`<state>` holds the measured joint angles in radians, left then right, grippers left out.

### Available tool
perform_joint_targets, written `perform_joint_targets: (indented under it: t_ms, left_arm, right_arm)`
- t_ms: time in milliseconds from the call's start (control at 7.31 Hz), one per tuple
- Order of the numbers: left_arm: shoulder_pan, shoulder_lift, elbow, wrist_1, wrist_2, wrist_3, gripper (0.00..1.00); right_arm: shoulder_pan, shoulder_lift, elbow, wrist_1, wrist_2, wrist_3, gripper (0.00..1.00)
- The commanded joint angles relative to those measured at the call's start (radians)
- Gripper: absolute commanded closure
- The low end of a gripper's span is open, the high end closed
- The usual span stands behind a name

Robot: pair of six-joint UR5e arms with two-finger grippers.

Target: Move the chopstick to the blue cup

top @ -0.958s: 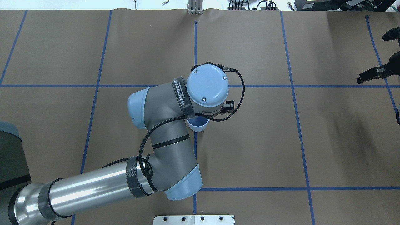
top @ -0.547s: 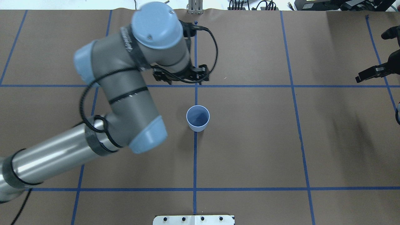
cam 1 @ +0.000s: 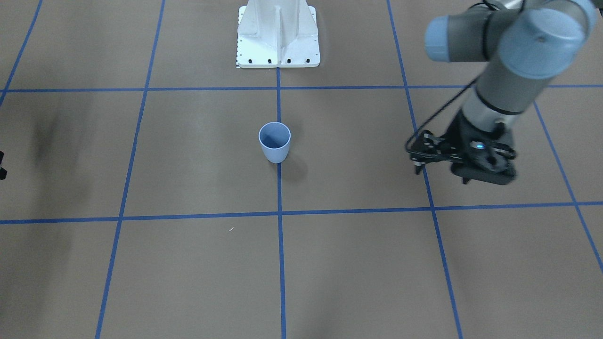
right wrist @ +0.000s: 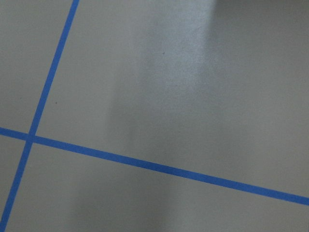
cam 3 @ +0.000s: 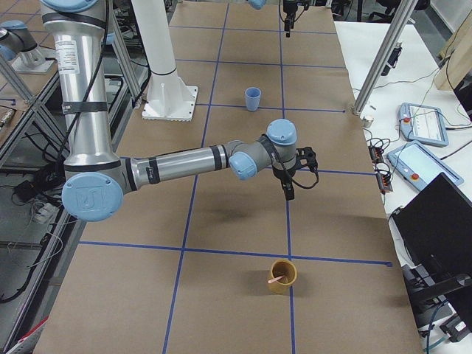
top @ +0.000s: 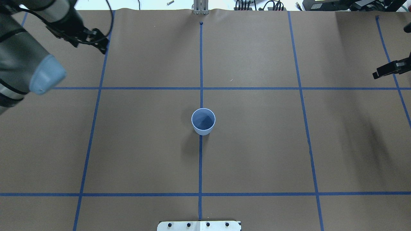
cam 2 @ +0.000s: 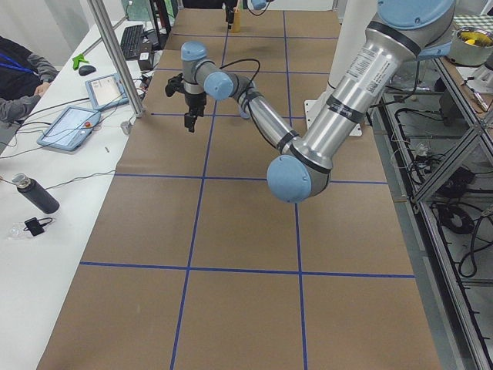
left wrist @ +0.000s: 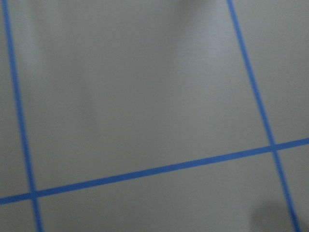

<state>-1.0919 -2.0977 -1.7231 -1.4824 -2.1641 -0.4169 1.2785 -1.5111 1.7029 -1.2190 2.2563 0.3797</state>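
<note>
Jaws of the left claw (top: 102,48), hanging over the far left of the tabletop (top: 257,144), are wide open. The blue cup (top: 203,121) stands upright at centre. The right claw (top: 376,75) is cut off at the right edge, its grip unreadable. The chopstick (cam 3: 274,280) leans in a mustard cup (cam 3: 282,287), visible only from the right-end camera.

Found the cup (top: 203,121) upright at mid-counter (top: 257,144), the chopstick (cam 3: 276,279) leaning in a second cup (cam 3: 284,287) near the right end.
</note>
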Motion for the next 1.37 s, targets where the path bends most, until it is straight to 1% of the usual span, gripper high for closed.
perform_joint_targets:
  t_ms: [0, 137, 274, 411, 547, 684, 821, 958, 1095, 1232]
  left_arm:
    - [-0.208, 0.125, 0.077, -0.003, -0.072, 0.351, 0.01]
    - [-0.306, 0.161, 0.145, -0.003, -0.118, 0.532, 0.01]
    - [-0.398, 0.186, 0.219, -0.003, -0.147, 0.684, 0.01]
    - [-0.473, 0.243, 0.271, -0.013, -0.166, 0.810, 0.01]
    - [-0.533, 0.304, 0.280, -0.015, -0.169, 0.863, 0.01]
    - [-0.569, 0.374, 0.280, -0.062, -0.166, 0.886, 0.01]
    - [-0.571, 0.430, 0.275, -0.131, -0.163, 0.897, 0.01]
    - [-0.571, 0.435, 0.280, -0.166, -0.161, 0.886, 0.01]
    - [-0.571, 0.435, 0.280, -0.167, -0.161, 0.886, 0.01]
    - [-0.571, 0.435, 0.280, -0.167, -0.161, 0.885, 0.01]
  right_arm:
    - [0.108, -0.024, 0.001, -0.007, 0.054, -0.117, 0.00]
    - [0.154, -0.052, 0.000, -0.007, 0.071, -0.199, 0.00]
    - [0.217, -0.073, 0.000, -0.054, 0.071, -0.349, 0.00]
    - [0.286, -0.067, -0.003, -0.174, 0.065, -0.603, 0.00]
    - [0.318, -0.035, -0.011, -0.282, 0.033, -0.816, 0.00]
    - [0.320, -0.014, -0.025, -0.331, -0.031, -0.943, 0.00]
    - [0.321, 0.003, -0.092, -0.329, -0.047, -1.040, 0.00]
    - [0.321, 0.047, -0.200, -0.321, -0.047, -1.153, 0.00]
    - [0.321, 0.083, -0.291, -0.318, -0.047, -1.212, 0.00]
    - [0.318, 0.077, -0.330, -0.317, -0.076, -1.228, 0.01]
